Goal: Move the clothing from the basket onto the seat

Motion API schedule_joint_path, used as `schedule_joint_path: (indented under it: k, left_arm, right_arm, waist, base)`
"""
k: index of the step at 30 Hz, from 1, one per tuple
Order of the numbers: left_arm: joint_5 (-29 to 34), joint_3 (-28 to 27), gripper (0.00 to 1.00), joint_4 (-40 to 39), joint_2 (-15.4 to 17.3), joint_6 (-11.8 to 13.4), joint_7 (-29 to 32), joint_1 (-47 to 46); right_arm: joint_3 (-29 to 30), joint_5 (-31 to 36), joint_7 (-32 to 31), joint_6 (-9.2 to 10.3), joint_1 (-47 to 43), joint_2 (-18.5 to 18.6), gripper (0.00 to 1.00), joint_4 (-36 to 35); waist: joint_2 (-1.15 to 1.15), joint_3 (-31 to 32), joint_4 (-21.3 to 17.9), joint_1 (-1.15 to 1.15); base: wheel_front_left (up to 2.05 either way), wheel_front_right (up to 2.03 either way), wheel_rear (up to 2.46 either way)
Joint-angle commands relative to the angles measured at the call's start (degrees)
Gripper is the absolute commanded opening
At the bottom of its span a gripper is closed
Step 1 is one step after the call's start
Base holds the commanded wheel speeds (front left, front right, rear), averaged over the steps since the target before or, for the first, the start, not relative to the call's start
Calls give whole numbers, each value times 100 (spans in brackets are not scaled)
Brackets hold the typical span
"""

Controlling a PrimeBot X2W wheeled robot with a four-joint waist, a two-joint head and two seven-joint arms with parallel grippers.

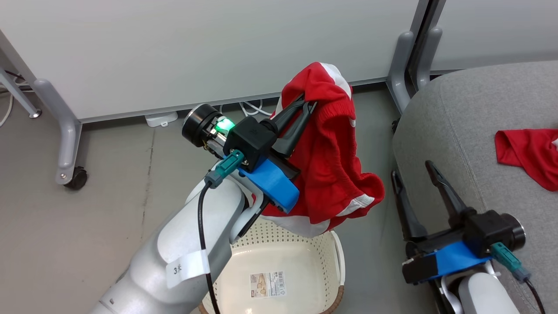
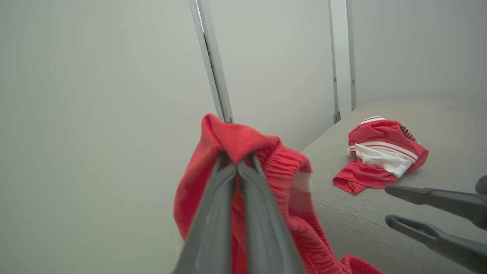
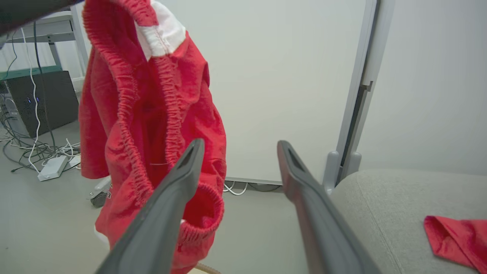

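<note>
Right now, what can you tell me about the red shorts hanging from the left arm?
The shorts are soft red fabric with a gathered elastic waistband, white side panels and white-trimmed leg hems. They hang limp and crumpled in the air, pinched near the waistband by the left end effector, which is shut on the cloth. Their lowest folds dangle by the far rim of the basket; whether they touch it cannot be told.
</note>
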State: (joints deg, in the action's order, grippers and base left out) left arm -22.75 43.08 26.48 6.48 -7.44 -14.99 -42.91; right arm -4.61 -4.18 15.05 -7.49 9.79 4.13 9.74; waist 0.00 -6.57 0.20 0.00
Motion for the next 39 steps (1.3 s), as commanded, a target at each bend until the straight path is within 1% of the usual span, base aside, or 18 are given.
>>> schedule_joint_path:
  k: [1,8,9,19,26,36,37,38,39]
  left_arm:
    - [15,-11,0,-1,-2,-7,-29,2]
    - [52,21,0,-12,-28,-7,-29,-75]
    - [52,21,0,-12,-28,-7,-29,-75]
    - [63,99,0,-21,-89,-7,-29,-176]
    - [54,153,0,-34,-154,-7,-29,-214]
    - [76,195,0,-60,-218,-7,-29,-230]
    - [77,198,0,-59,-220,-7,-29,-225]
    - [79,199,0,-58,-224,-7,-29,-221]
    - [80,199,0,-56,-227,-7,-29,-217]
  right_arm:
    - [-150,-28,19,-1,128,42,100,-31]
    - [-732,-53,19,-1,481,107,100,52]
    - [-732,-53,19,-1,481,107,100,52]
    - [-1422,-79,19,-1,1224,96,100,517]
    - [-1562,-18,19,-1,1629,-1,100,966]
    - [-1558,18,19,-1,2141,-106,100,1623]
    - [-1565,0,19,-1,2176,-112,78,1682]
    - [-1567,-13,19,-1,2213,-116,38,1721]
    - [-1572,-25,19,-1,2242,-119,0,1763]
  waist:
    - [0,1,14,0]
    - [0,-60,64,0]
    - [0,-60,64,0]
    - [0,-193,194,0]
    - [0,-252,304,0]
    - [0,-307,388,0]
    - [0,-306,391,0]
    - [0,-304,393,0]
    - [0,-302,395,0]
  base:
    - [0,0,0]
    - [0,0,0]
    - [0,0,0]
    - [0,0,0]
    - [0,0,0]
    - [0,0,0]
    - [0,0,0]
    - [0,0,0]
    - [0,0,0]
